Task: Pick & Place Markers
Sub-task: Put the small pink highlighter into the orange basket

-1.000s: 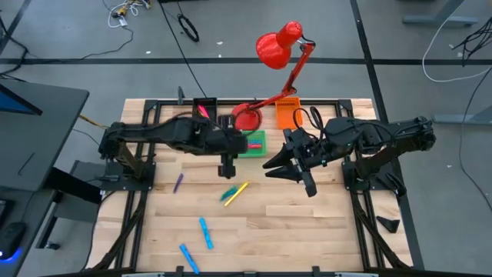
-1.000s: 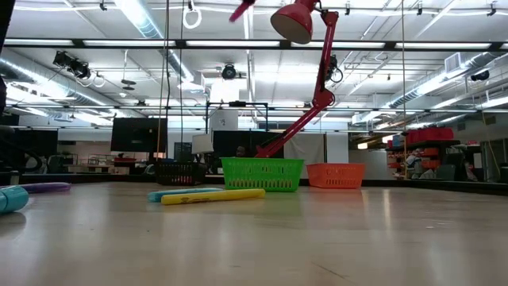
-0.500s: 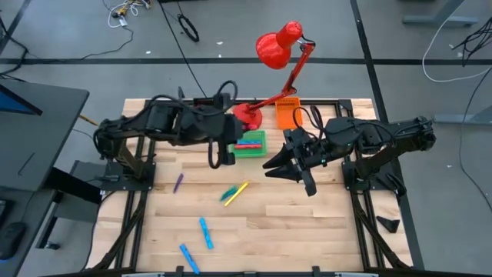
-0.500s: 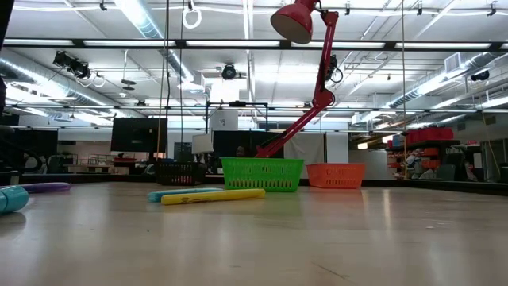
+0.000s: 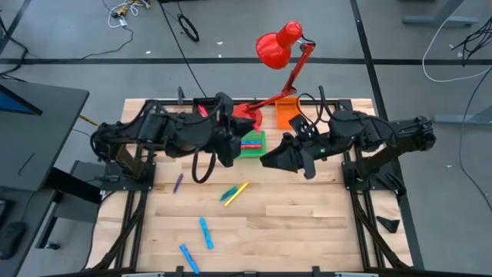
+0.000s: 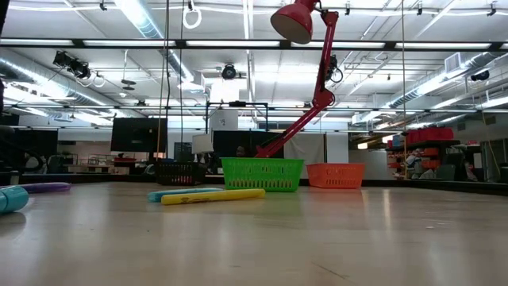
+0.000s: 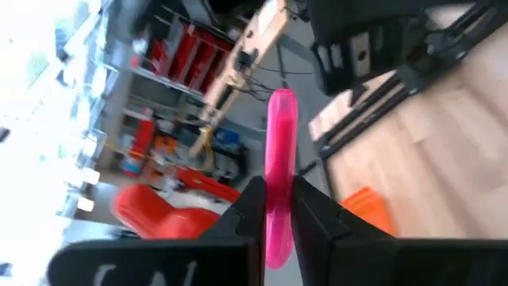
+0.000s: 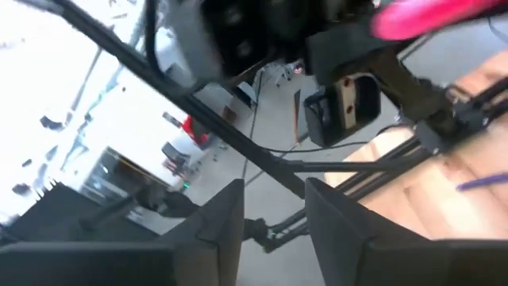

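My left gripper (image 5: 231, 146) hangs high over the table beside the green bin (image 5: 250, 144) and is shut on a pink marker (image 7: 279, 135), which also shows in the right wrist view (image 8: 429, 16). My right gripper (image 5: 269, 161) hovers opposite it, right of the green bin, open with nothing between its fingers (image 8: 274, 214). Loose markers lie flat on the wood: a yellow one (image 5: 240, 189) beside a teal one (image 5: 228, 195), a purple one (image 5: 178, 182) and two blue ones (image 5: 205, 231) (image 5: 188, 258). Several markers lie in the green bin. My left gripper pinches the pink marker between its two fingers (image 7: 248, 208), on the marker's lower half (image 7: 276, 199). The marker lies along the fingers, and its far end (image 7: 282, 99) juts out past the fingertips. It is lifted clear of the table and the bins.
A red lamp (image 5: 277, 45) stands at the far edge with its base (image 5: 247, 117) between a black bin (image 5: 204, 108) and an orange bin (image 5: 286, 114). Black frame rails run along the table's left and right sides. Bare wood lies toward the near right.
My left gripper has risen from pointing down over the table and rolled, carrying the pink marker up with it. My right gripper has rolled about its wrist while staying nearly in place.
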Action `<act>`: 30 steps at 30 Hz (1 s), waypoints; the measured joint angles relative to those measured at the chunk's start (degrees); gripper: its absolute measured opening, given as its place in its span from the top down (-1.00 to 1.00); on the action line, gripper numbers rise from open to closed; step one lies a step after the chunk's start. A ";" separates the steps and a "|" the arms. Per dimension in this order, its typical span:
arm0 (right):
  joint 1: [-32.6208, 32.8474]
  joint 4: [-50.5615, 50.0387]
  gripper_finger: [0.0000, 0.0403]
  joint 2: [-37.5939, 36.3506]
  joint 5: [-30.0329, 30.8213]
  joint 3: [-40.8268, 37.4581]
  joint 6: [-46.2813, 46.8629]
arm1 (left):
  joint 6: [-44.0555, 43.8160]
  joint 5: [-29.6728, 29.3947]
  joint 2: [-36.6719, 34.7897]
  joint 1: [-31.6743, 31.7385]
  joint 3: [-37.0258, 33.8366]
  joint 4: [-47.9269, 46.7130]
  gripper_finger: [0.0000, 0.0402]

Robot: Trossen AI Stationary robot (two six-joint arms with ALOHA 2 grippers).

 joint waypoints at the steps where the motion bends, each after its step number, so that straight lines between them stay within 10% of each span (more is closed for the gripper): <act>1: -0.16 0.02 0.25 0.00 0.02 0.02 1.74 | 2.19 -1.11 0.00 -0.52 0.00 0.65 0.80; 13: -1.22 8.02 -0.16 0.02 0.07 0.01 16.48 | 25.45 -7.93 0.02 -5.46 -0.02 4.53 0.80; 30: -2.03 9.48 -0.19 2.36 -0.28 0.00 23.52 | 38.29 -10.61 2.11 -8.12 -0.07 9.23 0.80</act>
